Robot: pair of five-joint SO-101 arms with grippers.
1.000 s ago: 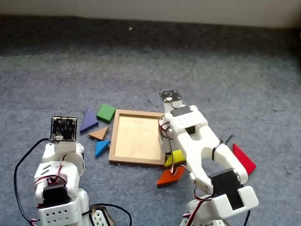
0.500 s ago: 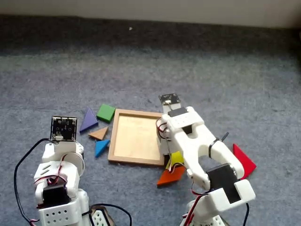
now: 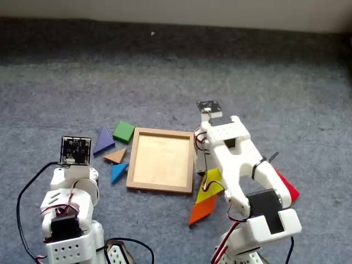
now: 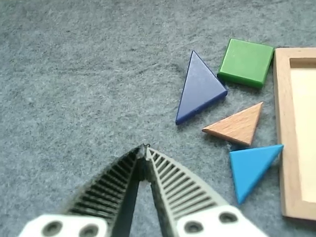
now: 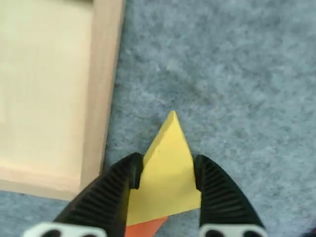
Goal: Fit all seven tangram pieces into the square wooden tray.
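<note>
Your right fingers are clamped on the two sides of the yellow triangle, its apex pointing ahead, and the square wooden tray lies just beside it, toward the left arm.

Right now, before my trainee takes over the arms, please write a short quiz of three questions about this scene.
1. True or false: the wooden tray already holds a piece.
2. Choose one. The right gripper is: A, open above the tray; B, closed on the yellow triangle; C, closed on nothing.
3. How many pieces lie on the tray's side nearest the left gripper?

Key
1. False; it is empty.
2. B.
3. Four: dark blue triangle, green square, wooden triangle, light blue triangle.
</note>
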